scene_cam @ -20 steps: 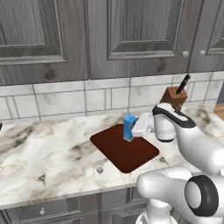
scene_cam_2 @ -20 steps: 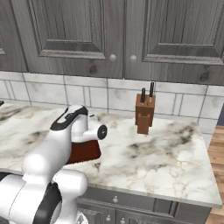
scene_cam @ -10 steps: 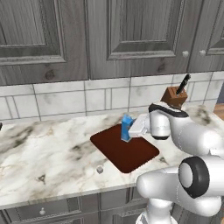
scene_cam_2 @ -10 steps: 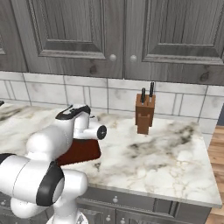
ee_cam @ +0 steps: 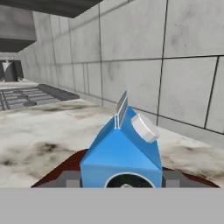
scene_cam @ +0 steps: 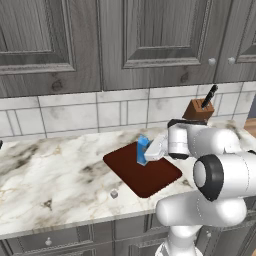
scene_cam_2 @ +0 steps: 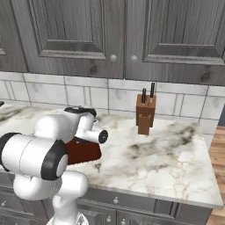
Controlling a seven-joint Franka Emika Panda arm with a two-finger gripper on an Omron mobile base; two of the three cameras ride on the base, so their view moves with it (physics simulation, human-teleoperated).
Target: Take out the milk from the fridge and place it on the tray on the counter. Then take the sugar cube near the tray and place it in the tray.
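The jaws grip the milk [scene_cam: 143, 150] on both sides, holding it upright over the far part of the tray [scene_cam: 142, 171], which lies on the counter [scene_cam: 55, 175]. It looks best lowered straight until its base meets the tray, then let go without tipping it. One milk, one tray, one sugar cube [scene_cam: 114, 193] near the tray's left corner, one knife block [scene_cam_2: 145, 113] far right.

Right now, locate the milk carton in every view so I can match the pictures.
Left base view: milk upright at the tray's back edge, centre.
Right base view: hidden behind the arm.
Hand view: milk fills lower centre.
Shared landmark: the tray, red-brown under the carton.
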